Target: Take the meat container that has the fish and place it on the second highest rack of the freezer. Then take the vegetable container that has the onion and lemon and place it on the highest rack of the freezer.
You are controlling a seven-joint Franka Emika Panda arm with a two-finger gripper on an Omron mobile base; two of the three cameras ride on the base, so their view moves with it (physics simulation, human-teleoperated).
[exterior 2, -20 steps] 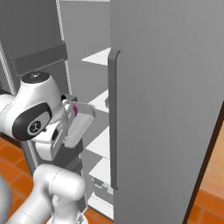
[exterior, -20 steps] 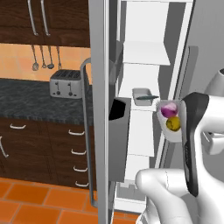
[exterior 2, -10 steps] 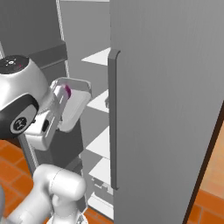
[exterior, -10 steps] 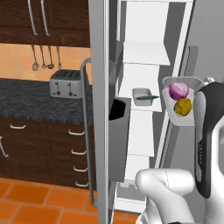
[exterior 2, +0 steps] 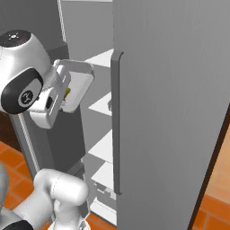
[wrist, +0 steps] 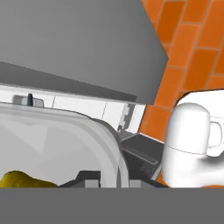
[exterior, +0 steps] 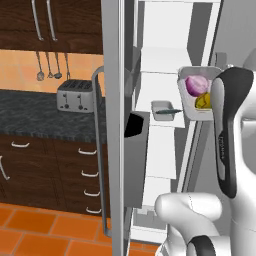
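Left base view, going left to right from the toaster (exterior: 76,95): the meat container (exterior: 163,110) with the fish (exterior: 169,111) is sitting on a freezer rack (exterior: 159,124); right of it the gripper (wrist: 114,180), jaws narrowed, is gripping the tilted vegetable container (exterior: 196,90) holding the onion (exterior: 195,85) and lemon (exterior: 202,102).

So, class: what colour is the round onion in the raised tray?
Purple-magenta; the onion shows best in the left base view.
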